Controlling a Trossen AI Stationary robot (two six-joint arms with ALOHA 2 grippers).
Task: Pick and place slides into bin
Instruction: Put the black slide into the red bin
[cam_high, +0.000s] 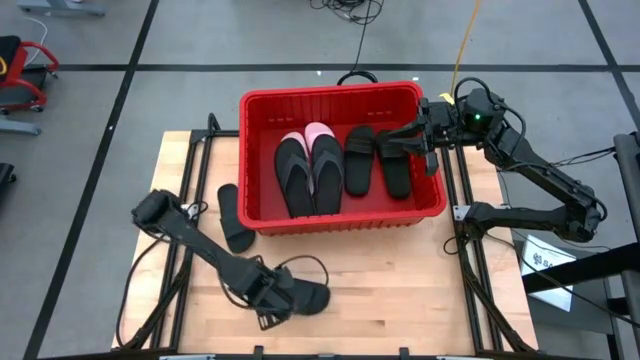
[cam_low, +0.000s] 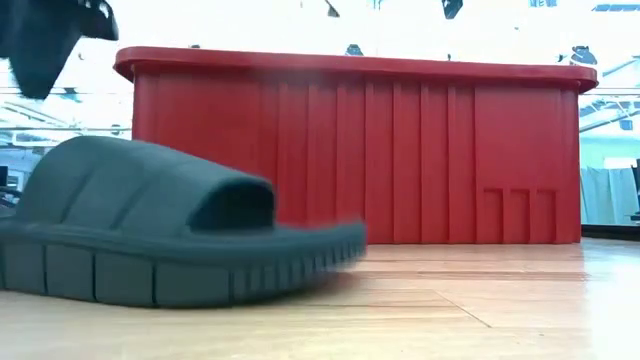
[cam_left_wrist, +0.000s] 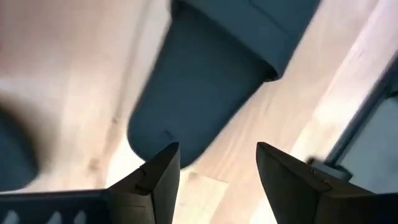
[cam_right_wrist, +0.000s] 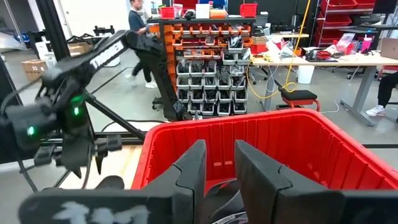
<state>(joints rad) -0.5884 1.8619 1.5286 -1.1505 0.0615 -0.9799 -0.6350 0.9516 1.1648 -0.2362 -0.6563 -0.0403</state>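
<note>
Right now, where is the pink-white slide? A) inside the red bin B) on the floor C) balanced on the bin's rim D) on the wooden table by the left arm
A: the high view shows the pink-white slide lying inside the red bin, among black slides.

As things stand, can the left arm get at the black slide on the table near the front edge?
Probably yes: the left tool hangs open right over that black slide, with nothing between them.
</note>
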